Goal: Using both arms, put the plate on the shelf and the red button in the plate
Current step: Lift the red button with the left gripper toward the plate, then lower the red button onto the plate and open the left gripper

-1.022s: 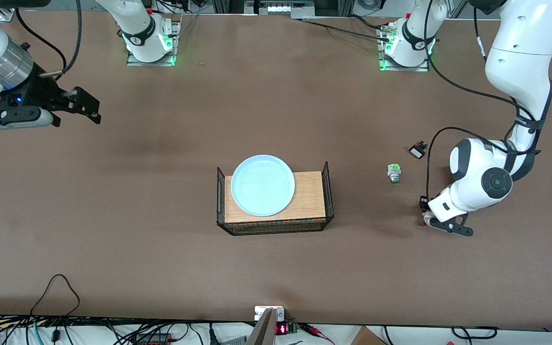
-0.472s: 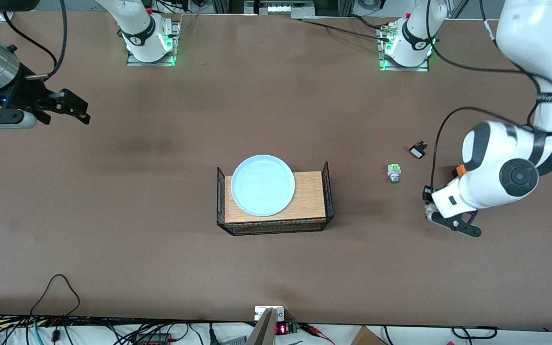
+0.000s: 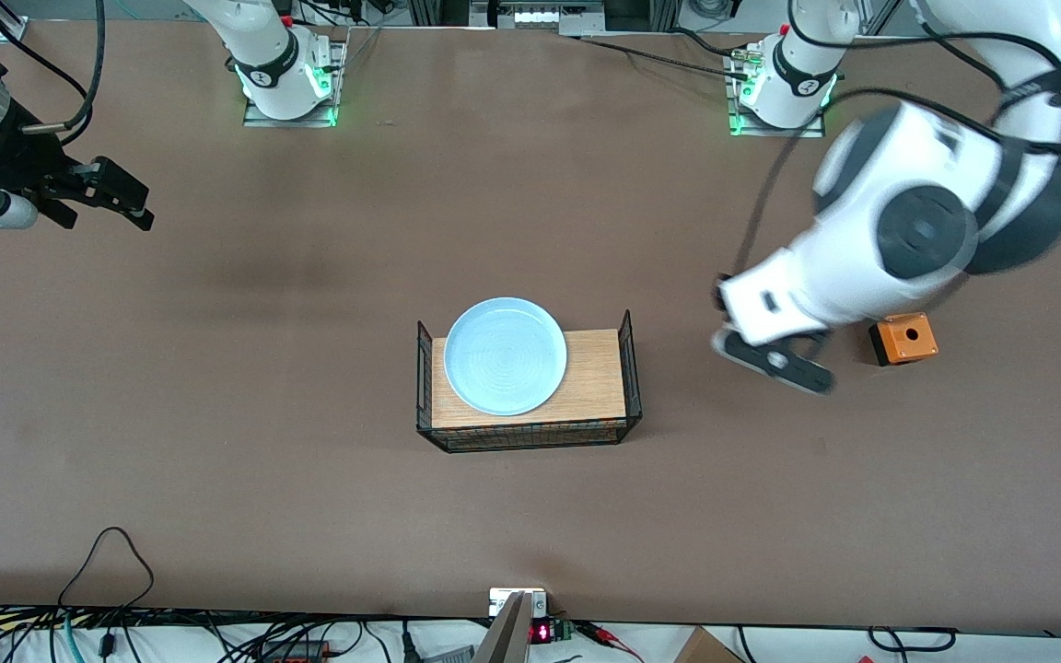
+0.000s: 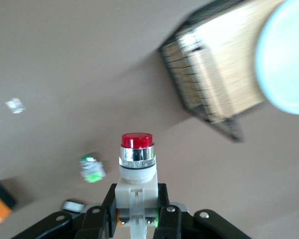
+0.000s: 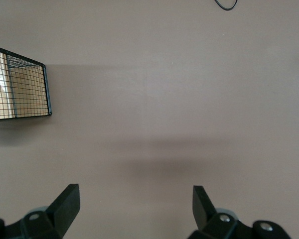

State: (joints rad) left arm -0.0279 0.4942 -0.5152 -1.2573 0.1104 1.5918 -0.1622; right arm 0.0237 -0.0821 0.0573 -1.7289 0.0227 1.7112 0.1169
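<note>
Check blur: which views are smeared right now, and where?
Front view: left arm motion-blurred, table and plate crisp. Left wrist view: red button in the left gripper fairly sharp, wire basket and background streaked. Right wrist view: clean, soft shadow under the open right gripper.

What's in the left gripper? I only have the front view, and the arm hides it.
Observer: The left wrist view shows the left gripper shut on the red button. It clamps the whitish body, and the red cap points away from the gripper.
Operator: Anything hidden under that arm?
Observer: Yes, a green-capped switch lies on the table beneath it, apart from the held button.
Operator: Is the right gripper carrying anything?
Observer: No. The right wrist view shows the right gripper open over the table, with nothing between its fingers.
</note>
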